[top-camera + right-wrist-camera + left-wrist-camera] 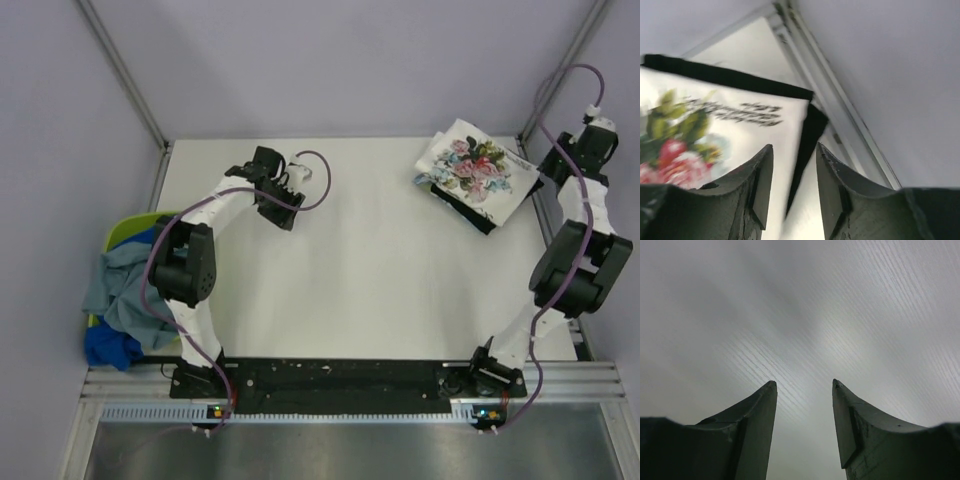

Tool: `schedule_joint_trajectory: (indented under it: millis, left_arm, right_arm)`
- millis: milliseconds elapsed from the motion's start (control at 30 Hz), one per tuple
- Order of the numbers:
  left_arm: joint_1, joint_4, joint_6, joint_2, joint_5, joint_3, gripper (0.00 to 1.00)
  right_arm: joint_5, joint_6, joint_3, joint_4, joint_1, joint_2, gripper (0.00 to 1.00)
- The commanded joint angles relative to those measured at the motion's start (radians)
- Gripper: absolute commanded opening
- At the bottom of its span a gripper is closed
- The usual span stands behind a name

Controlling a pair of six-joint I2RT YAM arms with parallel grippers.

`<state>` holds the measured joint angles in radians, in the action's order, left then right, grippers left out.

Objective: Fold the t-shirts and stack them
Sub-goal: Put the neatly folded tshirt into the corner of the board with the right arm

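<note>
Four shirts, one basket (122,232), two grippers.

The basket is lime green and sits at the left edge of the table (380,290). Two shirts are heaped in it, unfolded. The grey-blue shirt (118,285) lies on top and spills over the rim. The blue shirt (110,347) bunches at the basket's near end.

The other two shirts are well apart from the basket, across the table at its far right corner. The floral shirt (475,165) is folded and lies on the folded black shirt (472,213). Black edges stick out on the near and right sides. The stack is turned at an angle, with its right corner just beside the rail (840,117) on that side.

The left gripper (804,385) is far-right of the basket, over bare table. Its fingers are moderately apart with nothing between them. The right gripper (794,149) is farthest from the basket, above the stack's right corner. Its gap is narrow with nothing pinched, and the black corner shows through the gap.

A wide stretch of bare table runs from the basket side to the stack.
</note>
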<state>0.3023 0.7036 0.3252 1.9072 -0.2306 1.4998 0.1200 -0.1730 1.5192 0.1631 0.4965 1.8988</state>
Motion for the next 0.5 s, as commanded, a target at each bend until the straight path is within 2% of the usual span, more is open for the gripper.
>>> schedule_joint_trajectory:
  millis: [0, 100, 200, 467]
  left_arm:
    - [0.004, -0.015, 0.012, -0.036, -0.024, 0.013, 0.53]
    - [0.006, -0.015, 0.012, -0.039, -0.027, 0.011, 0.53]
    - [0.006, -0.015, 0.014, -0.042, -0.023, 0.008, 0.53]
    - [0.006, -0.018, 0.018, -0.045, -0.021, 0.002, 0.53]
  right_arm:
    - [-0.04, 0.156, -0.121, -0.14, -0.185, -0.225, 0.33]
    - [0.088, 0.207, -0.203, -0.209, -0.294, -0.247, 0.15]
    - [0.185, 0.204, -0.2, -0.188, -0.378, -0.193, 0.01]
    - [0.231, 0.181, -0.11, -0.137, -0.481, 0.017, 0.0]
